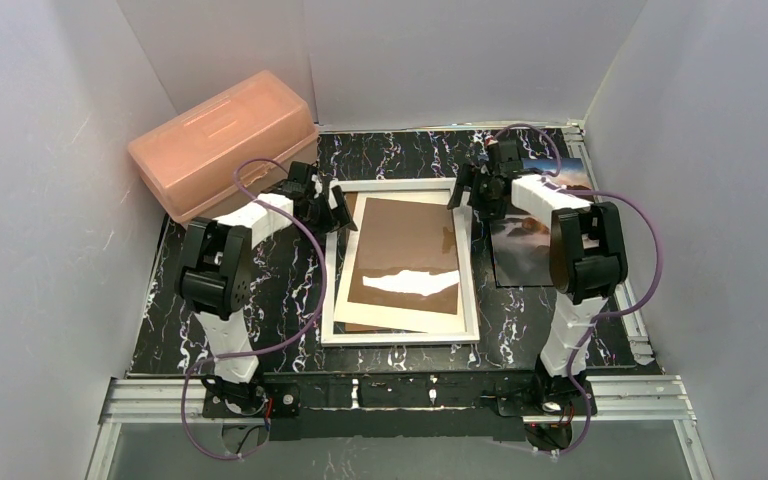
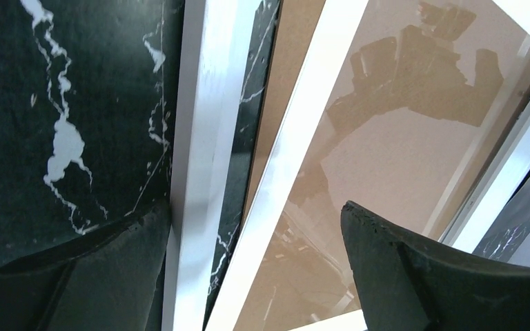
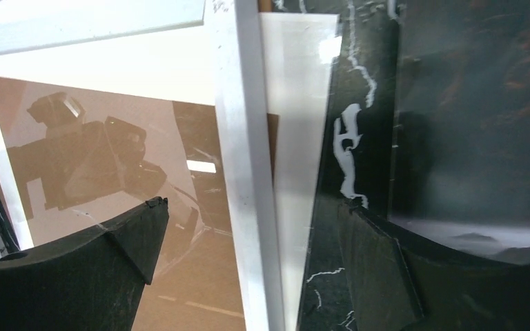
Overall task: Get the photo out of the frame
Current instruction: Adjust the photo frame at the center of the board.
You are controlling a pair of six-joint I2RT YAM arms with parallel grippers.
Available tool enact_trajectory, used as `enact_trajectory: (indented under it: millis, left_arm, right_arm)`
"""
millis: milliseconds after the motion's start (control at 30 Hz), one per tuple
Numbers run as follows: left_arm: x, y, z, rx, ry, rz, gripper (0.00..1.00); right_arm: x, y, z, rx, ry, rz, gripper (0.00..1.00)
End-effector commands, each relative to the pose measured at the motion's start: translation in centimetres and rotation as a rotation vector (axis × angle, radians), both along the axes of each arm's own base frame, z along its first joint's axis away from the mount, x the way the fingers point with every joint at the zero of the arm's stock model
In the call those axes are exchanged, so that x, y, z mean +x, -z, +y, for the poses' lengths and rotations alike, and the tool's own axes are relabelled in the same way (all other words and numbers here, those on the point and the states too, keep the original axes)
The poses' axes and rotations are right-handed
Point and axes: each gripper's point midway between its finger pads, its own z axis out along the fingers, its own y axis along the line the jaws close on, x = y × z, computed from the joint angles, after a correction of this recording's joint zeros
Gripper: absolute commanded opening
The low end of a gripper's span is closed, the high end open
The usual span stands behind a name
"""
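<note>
Frame (image 1: 400,338) lies flat in the middle of the black table (image 1: 510,340), with a brown board (image 1: 410,235) sitting crooked inside it. Left gripper (image 1: 338,208) hangs over the frame's left side, jaws wide apart, holding nothing. Right gripper (image 1: 467,198) hangs over the far right corner, jaws wide apart too, one on each side of the white edge. Photo (image 1: 515,255) is out, flat on the table just right of the frame. Pink box (image 1: 225,140) sits at the far left.

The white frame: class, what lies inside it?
A glossy brown board edged by a pale mat lies skewed inside the frame. Whatever is beneath them is covered. The photo lies outside, right of it, partly under the right arm.
</note>
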Motion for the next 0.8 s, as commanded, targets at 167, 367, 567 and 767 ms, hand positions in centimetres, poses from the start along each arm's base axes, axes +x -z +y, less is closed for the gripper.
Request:
enact_trajectory:
  millis: [167,367,567,767]
  left_arm:
    - [1.2,-0.2,-1.2,-0.028,0.059,-0.001,0.88]
    - [1.7,0.1,-1.9,-0.056,0.091,0.001,0.87]
    - [1.9,0.1,-2.7,-0.091,0.121,0.024,0.85]
    - [1.3,-0.9,-1.6,-0.034,0.091,0.028,0.88]
  right_arm:
    - [2.1,1.0,0.0,0.07,-0.002,0.029,0.99]
    - [2.6,0.9,3.3,0.263,-0.049,0.045,0.99]
    - [2.6,-0.5,4.8,0.369,-0.075,0.029,0.99]
    - [3.1,-2.4,3.1,0.265,-0.056,-0.023,0.99]
